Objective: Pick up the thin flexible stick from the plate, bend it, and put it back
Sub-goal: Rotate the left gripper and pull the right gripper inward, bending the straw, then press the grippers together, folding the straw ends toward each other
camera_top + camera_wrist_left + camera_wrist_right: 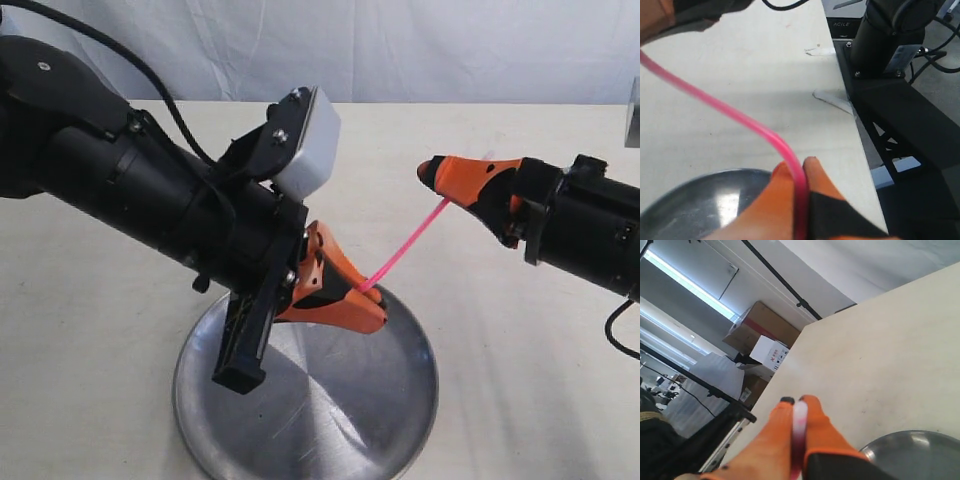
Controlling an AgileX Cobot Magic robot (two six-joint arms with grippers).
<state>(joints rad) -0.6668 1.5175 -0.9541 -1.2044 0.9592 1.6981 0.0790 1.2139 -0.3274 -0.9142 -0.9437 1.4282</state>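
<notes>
**Left gripper (372, 298) and right gripper (432, 171) pinch the stick (408, 243) above the plate (330, 425)**

The pink stick hangs in the air between the two grippers, clear of the plate. In the exterior view it runs as a nearly straight slanted line, low at the left gripper and higher at the right one. In the left wrist view the stick (730, 112) shows a plain bend: it rises from between the orange fingertips, curves over and stretches away toward the other gripper.

The left gripper (799, 169) is clamped tight on the stick's lower end, which sits squeezed in the seam between the two fingers. The right gripper (797, 406) is clenched on the upper end. There the stick (799, 427) looks pale, whitish pink, pressed between its fingers.

The left gripper hovers over the plate's far rim. Whether its lower finger touches the metal cannot be told. The right gripper is higher, off to the right and beyond the rim.

The silver plate (695, 205) lies flat on a cream table (520, 380), near its front edge. A pale backdrop (400, 45) hangs behind the table. Cardboard boxes (760, 332) stand beyond the table's edge in the right wrist view.
</notes>
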